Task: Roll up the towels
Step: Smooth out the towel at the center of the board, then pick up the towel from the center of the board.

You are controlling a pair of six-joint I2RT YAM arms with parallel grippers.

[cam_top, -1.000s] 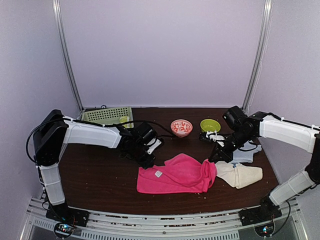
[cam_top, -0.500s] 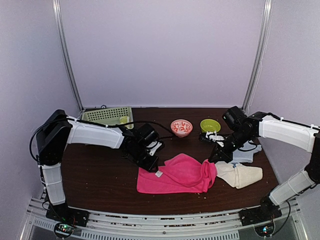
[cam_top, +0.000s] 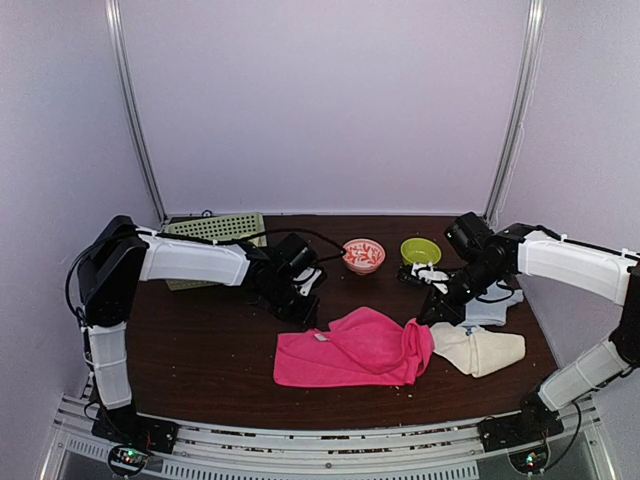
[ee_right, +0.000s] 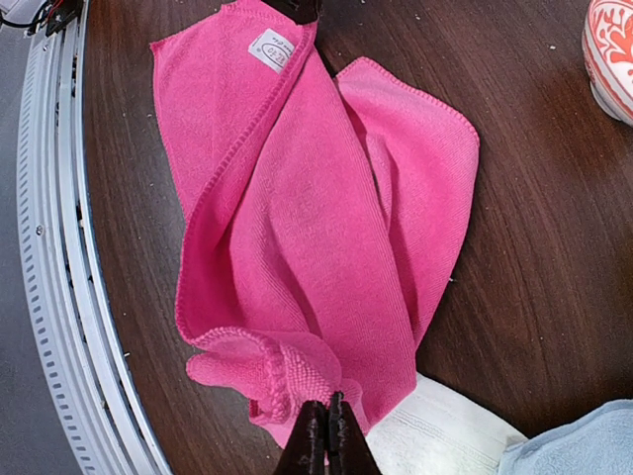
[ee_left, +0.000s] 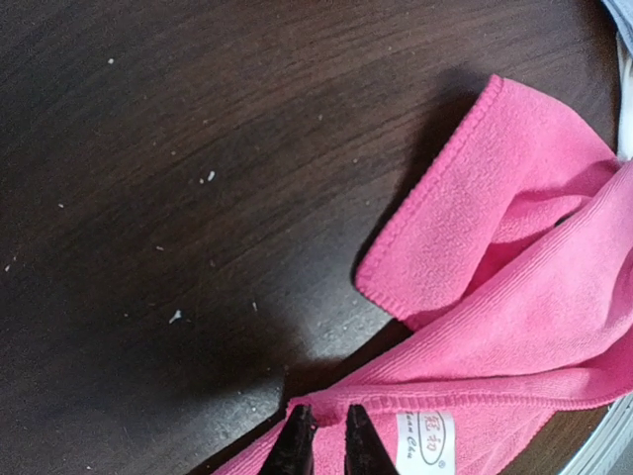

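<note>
Top external: patterned bowl (cam_top: 362, 255), green bowl (cam_top: 420, 250) behind pink towel (cam_top: 350, 355); basket (cam_top: 215, 228) back-left.

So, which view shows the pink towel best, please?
The right wrist view: the pink towel fills much of it, folds clear. The top view shows it whole but small; the left wrist view shows only part of it.

Light: soft, even, from overhead; pale walls bright.
Shadows: dark patch on the table (ee_left: 227, 336) in the left wrist view; narrow one beside the pink towel (ee_left: 465, 247).
Sharpness: overhead view slightly soft; wrist views crisp.
</note>
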